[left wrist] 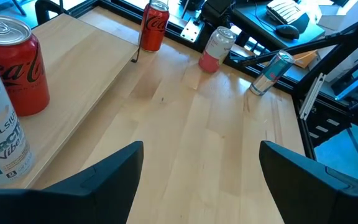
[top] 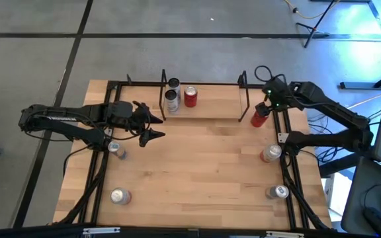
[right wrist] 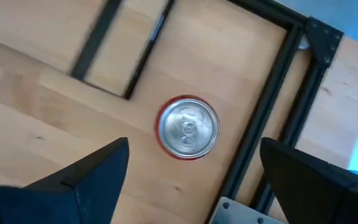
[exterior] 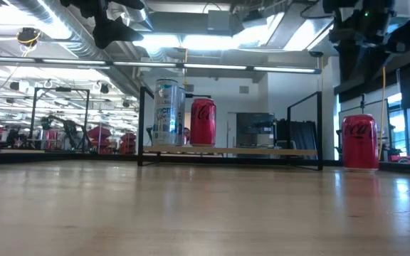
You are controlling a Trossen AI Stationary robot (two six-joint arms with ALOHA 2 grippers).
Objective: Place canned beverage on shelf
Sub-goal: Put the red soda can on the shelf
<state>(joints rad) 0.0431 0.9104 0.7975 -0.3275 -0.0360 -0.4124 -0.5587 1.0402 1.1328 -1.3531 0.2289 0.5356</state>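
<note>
The shelf sits at the table's twelve o'clock edge, holding two pale cans and a red can at its left end. Another red can stands on the table just off the shelf's three o'clock end. The right hand hangs open directly above it, not touching. The left hand waits open at nine o'clock of the shelf.
</note>
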